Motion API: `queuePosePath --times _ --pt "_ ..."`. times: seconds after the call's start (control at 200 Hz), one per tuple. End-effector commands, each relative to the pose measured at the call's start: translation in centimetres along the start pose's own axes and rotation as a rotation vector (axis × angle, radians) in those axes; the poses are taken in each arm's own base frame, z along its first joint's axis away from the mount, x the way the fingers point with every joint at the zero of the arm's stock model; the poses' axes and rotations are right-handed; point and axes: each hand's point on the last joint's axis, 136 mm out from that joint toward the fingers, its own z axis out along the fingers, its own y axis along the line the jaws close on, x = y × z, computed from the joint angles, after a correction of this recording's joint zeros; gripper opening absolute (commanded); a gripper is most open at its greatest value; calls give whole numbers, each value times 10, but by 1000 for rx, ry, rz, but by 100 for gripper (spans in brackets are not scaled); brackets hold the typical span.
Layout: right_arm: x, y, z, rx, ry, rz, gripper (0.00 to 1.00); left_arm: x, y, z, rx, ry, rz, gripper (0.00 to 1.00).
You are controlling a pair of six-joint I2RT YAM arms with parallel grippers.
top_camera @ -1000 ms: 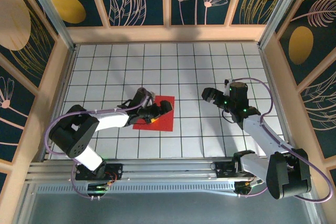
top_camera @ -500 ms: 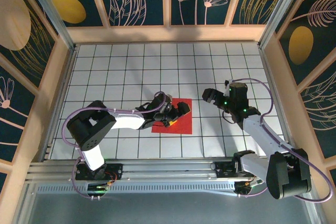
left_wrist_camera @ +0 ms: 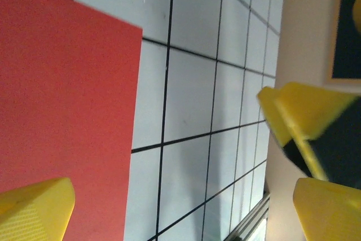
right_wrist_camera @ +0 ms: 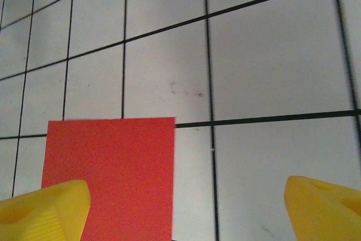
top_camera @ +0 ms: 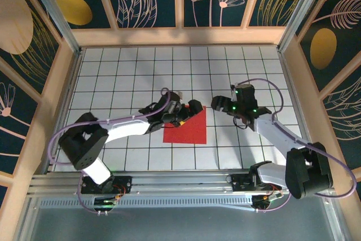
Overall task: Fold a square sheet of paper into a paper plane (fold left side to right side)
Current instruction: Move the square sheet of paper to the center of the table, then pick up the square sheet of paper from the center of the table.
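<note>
Lying flat, red sheet (top_camera: 192, 131); L hand (top_camera: 187, 108) above

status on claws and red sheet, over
Left claw open over the red sheet, far-left corner. Right claw open beside it. Sheet flat, unfolded. Nothing in the way.

**Square sheet of paper** (top_camera: 189, 131): plain bright red, unmarked; its red meets the lower-left finger in both wrist views.
**Table** (top_camera: 113, 71): white, ruled with a black square grid, seen between the fingers.
**Left gripper** (left_wrist_camera: 175, 162) and **right gripper** (right_wrist_camera: 186, 207): fingers (right_wrist_camera: 45, 210) bright yellow; one left finger backed in black.
**Wall panels** (top_camera: 152, 4): dark navy with gold ovals and pale line-drawn leaves and flowers, set in a light wood frame (top_camera: 180, 36).
</note>
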Motion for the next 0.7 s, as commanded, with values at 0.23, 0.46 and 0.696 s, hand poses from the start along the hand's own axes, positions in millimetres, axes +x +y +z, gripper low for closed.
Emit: queuePosePath --times 0.23,0.46,0.696 --pt "25 44 56 62 149 -180 96 25 91 -29 -173 103 -14 85" --pt "36 56 86 105 204 -250 98 28 105 -29 -212 107 -11 71" --pt "46 55 103 134 245 -279 99 33 122 -21 -260 135 -21 62"
